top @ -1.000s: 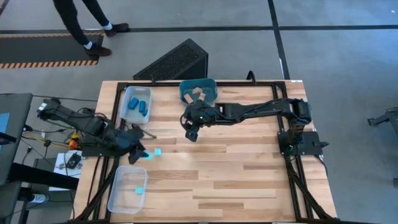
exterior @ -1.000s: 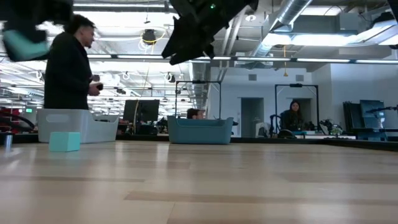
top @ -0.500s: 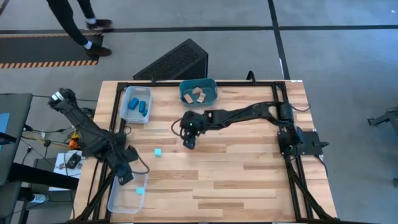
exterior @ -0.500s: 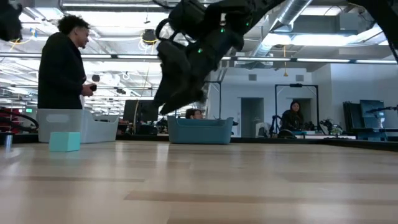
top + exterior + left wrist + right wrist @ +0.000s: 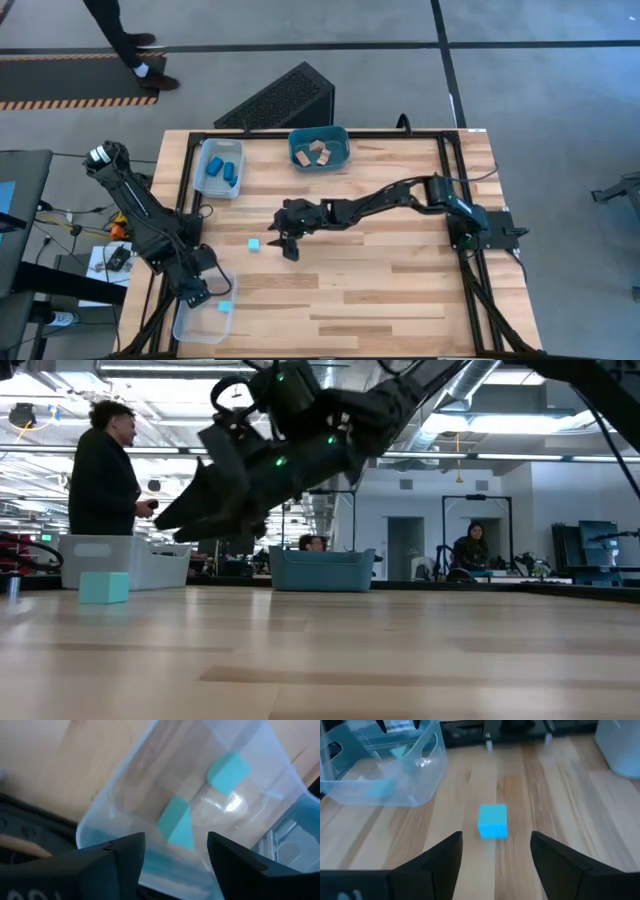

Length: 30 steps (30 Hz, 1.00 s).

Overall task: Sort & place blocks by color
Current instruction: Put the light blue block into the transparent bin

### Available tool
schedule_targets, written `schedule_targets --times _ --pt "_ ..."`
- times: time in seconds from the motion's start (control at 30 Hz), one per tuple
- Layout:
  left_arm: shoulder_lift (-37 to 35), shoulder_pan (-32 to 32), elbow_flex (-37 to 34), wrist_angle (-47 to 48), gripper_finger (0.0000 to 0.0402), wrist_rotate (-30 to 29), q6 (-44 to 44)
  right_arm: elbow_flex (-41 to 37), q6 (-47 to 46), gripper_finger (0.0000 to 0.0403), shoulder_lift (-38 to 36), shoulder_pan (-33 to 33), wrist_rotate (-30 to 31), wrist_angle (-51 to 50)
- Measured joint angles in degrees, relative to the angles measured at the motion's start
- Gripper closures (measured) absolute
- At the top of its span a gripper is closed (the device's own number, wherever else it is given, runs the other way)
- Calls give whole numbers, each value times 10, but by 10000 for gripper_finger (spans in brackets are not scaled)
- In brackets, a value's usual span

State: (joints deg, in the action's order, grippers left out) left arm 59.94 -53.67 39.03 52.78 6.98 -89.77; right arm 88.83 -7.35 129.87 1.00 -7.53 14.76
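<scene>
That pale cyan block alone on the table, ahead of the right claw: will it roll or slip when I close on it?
The cyan block looks flat-faced and square, so it probably won't roll. It looks rigid and small, likely light, so an off-centre right claw may nudge it along the smooth wooden table.

Right end effector (image 5: pixel 287 243) stretched low toward table centre, fingers spread, left end effector (image 5: pixel 200 291) at near-left edge, fingers apart

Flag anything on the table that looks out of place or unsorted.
One pale cyan block sits loose on the bare table, outside every container. The right gripper, jaws open, is beside it. Nothing looks spilled or damaged.
</scene>
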Motion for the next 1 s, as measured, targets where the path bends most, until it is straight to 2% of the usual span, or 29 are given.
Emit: schedule_targets --times 0.13,0.33,0.43,0.67,0.83,0.93,1.0 --pt "0 1 0 0 195 36 -10 31 41 124 40 5 1 12" --pt "0 1 0 -27 194 45 -29 106 122 88 107 18 2 4" --pt "0 1 0 -41 194 47 -29 139 121 73 131 23 7 0" --pt "0 1 0 -39 193 46 -12 201 119 52 176 20 60 -29" --pt "0 1 0 -34 193 43 10 205 126 57 177 15 57 -34" --pt "0 8 0 -33 193 22 28 205 137 83 177 11 38 -36" --pt "-7 20 0 -38 193 -12 45 205 137 107 177 10 10 -35"
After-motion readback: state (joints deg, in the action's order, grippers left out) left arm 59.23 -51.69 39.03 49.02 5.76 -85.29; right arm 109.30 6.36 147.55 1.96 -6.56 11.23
